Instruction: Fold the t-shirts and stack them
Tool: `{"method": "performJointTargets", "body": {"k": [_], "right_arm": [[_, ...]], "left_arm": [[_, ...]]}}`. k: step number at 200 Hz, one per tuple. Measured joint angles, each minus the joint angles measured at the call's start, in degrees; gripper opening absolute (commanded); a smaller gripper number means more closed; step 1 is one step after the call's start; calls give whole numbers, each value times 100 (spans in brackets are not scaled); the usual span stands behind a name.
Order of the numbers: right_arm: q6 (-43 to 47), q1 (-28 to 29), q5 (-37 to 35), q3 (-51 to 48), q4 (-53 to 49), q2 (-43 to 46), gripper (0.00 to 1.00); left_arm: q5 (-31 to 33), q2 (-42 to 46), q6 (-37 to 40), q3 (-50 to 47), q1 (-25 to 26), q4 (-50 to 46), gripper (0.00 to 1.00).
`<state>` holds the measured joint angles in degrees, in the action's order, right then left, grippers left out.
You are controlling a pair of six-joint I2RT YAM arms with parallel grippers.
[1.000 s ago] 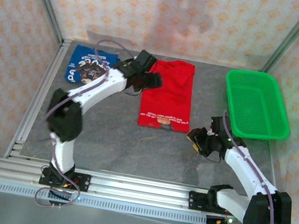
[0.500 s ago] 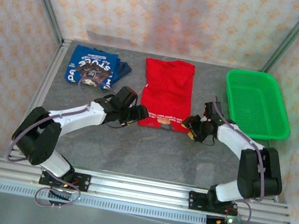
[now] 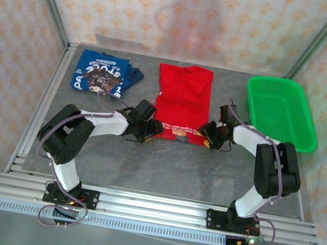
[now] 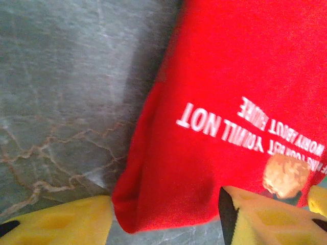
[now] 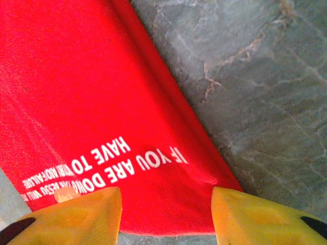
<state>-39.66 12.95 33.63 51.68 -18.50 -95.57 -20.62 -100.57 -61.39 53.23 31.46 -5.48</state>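
Down near the middle of the grey marbled table (image 3: 162, 166), both arms reach in to the near hem of the red t-shirt (image 3: 183, 100). The left gripper (image 3: 150, 129) sits at the shirt's near left corner. In its wrist view its yellow fingers (image 4: 61, 222) are spread apart, with the corner of red cloth lying between them, not pinched. The right gripper (image 3: 206, 135) sits at the near right corner, its jaws likewise spread and straddling the hem just below the white lettering. The shirt lies flat as a long folded strip, running from the grippers toward the far edge. A blue t-shirt (image 3: 99, 74) lies folded at the far left corner, well apart from the red one. A green mesh basket (image 3: 252, 109) stands at the far right corner.
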Motion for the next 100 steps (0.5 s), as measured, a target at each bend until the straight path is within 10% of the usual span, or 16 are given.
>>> {"method": "performJointTargets", "body": {"k": [38, 100], "right_arm": [[-109, 0, -50, 98, 39, -203, 30], [-138, -4, -328, 101, -378, 435, 53]], "left_arm": [[4, -278, -68, 411, -39, -616, 26], [11, -597, 42, 782, 50, -444, 6]]}}
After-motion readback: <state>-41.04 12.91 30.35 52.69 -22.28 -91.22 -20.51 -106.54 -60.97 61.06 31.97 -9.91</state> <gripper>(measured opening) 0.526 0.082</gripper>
